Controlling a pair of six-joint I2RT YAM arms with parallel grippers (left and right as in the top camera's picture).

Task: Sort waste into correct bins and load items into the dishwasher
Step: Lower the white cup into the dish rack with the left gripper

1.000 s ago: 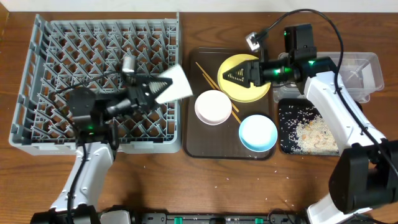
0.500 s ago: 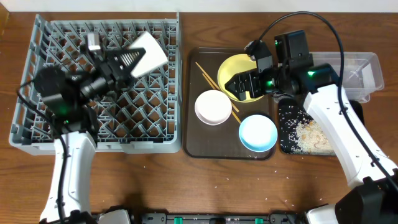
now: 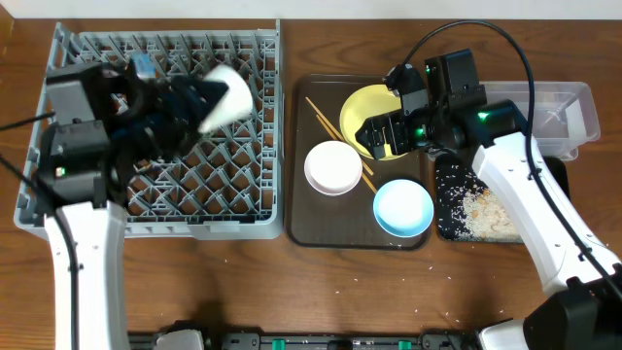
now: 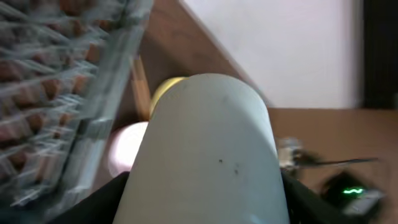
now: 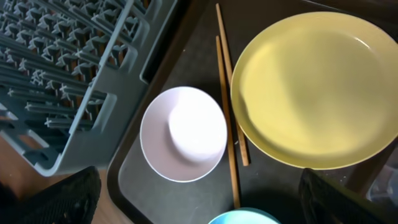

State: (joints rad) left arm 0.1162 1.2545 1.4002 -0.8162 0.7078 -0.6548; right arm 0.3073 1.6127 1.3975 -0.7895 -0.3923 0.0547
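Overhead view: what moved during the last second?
The left jaws carried the small white cup leftward and farther back over the grey rack. The right jaws, open and empty, shifted slightly above the yellow plate. White bowl, blue bowl and chopsticks stayed put.

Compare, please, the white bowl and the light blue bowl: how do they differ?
The white bowl is white, the light blue bowl pale blue. The white bowl lies beside the chopsticks, toward the dish rack; the light blue bowl lies farther from it. Both are round and sit on the brown tray.
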